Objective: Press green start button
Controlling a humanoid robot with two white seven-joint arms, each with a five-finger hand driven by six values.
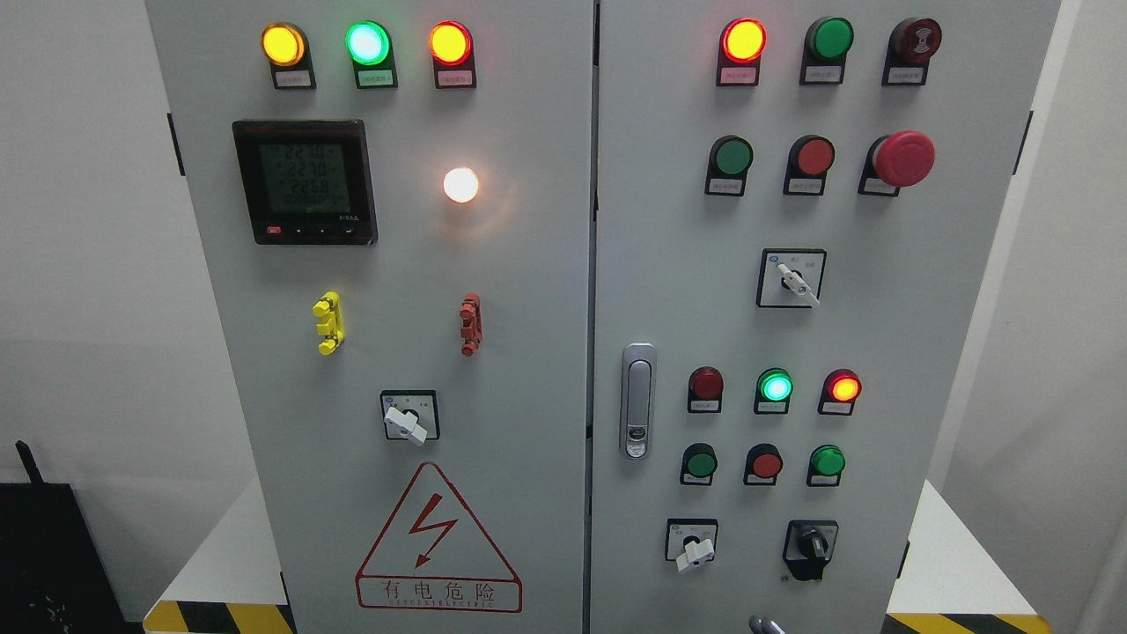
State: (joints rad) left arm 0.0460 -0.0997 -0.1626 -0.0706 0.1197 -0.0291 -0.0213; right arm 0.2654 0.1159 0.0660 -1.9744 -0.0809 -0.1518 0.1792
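Nearest, bottom edge: yellow-and-black hazard stripes (220, 616) along a white platform (960, 563). The small grey tip of a robot hand pokes in at bottom centre-right. Robot hand: cannot tell its state, since only the tip of one shows in frame.

On the platform stands a grey two-door cabinet (528, 370), face-on.

Right door, lowest first:
- white-handled selector (691, 544) and black-handled selector (810, 548), side by side
- three push buttons: lower-left green button (701, 462), red button (765, 463), lower-right green button (827, 460)
- three lamps above them: dark red, lit green lamp (775, 386), lit red
- door latch (638, 401) at the door's left edge
- another white-handled selector (792, 280)
- upper green button (731, 157), a red one beside it, then a red mushroom stop (902, 158)
- top row: lit orange-red lamp, unlit green lamp (830, 38), dark red buzzer

Labels under the buttons are too small to read, so I cannot tell which green one is the start button. All sit on the right door.

Left door: warning triangle (438, 541), rotary switch (409, 418), yellow clip (327, 322), red clip (471, 324), digital meter (305, 182), glowing white lamp (460, 185), three lit lamps on top.

Behind: pale wall (88, 264); black object (44, 555) at lower left.
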